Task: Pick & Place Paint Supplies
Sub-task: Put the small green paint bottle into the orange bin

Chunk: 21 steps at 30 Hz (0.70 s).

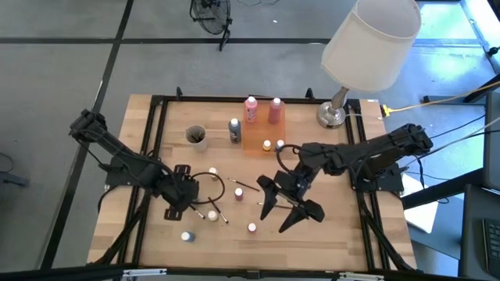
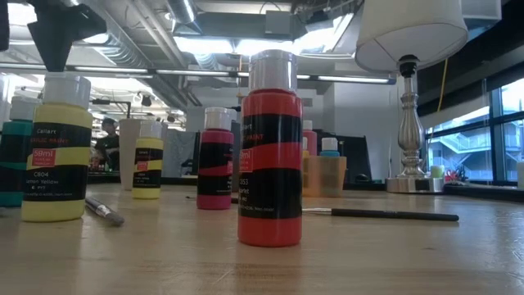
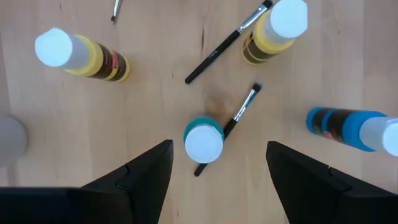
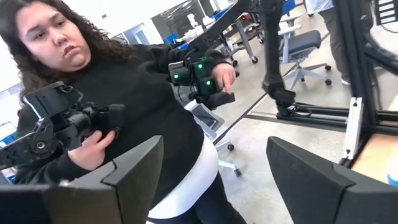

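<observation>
In the left wrist view my left gripper [image 3: 219, 147] points down, open, above a small teal bottle with a white cap [image 3: 203, 142] that stands on the table between and below the fingers, untouched. A thin brush [image 3: 239, 112] lies beside it. Around it stand two yellow bottles [image 3: 84, 56] [image 3: 277, 28] and a blue one [image 3: 348, 127]. In the high view my left gripper [image 1: 181, 199] hovers left of centre. My right gripper [image 1: 287, 211] stands open and level, high over the near right part of the table, holding nothing.
Tall pink bottles [image 1: 251, 109] [image 1: 276, 111], a dark bottle [image 1: 234, 130] and a cup [image 1: 196, 136] stand at the far side by an orange tray [image 1: 262, 134]. The lamp [image 1: 371, 39] stands at the far right. A person [image 4: 124, 112] stands beyond the near edge.
</observation>
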Available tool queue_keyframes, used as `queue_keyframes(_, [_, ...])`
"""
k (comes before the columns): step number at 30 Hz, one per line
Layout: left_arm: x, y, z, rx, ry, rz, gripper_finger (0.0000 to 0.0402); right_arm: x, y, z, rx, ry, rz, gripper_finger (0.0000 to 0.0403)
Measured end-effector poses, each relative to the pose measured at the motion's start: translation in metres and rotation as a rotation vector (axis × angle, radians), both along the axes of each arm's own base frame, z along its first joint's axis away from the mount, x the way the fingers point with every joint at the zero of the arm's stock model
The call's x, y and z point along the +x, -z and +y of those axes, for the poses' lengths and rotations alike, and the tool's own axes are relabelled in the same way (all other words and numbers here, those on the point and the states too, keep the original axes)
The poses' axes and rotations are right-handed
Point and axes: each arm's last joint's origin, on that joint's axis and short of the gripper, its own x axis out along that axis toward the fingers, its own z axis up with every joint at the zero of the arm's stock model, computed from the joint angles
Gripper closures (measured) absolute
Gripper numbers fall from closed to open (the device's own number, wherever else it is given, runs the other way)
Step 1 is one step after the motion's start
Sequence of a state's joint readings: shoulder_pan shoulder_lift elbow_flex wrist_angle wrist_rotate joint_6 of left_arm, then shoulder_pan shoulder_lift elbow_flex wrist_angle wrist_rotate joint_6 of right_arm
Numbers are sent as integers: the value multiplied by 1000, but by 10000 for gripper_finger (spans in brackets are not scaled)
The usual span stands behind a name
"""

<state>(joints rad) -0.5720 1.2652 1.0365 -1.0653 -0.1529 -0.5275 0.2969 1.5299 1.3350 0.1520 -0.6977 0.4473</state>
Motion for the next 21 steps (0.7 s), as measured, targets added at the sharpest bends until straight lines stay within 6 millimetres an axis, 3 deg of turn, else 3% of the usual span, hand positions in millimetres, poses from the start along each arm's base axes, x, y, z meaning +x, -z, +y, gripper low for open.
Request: queue_keyframes(21, [12, 22, -8, 87, 56, 78, 146, 7, 3, -22, -22, 28, 6, 112])
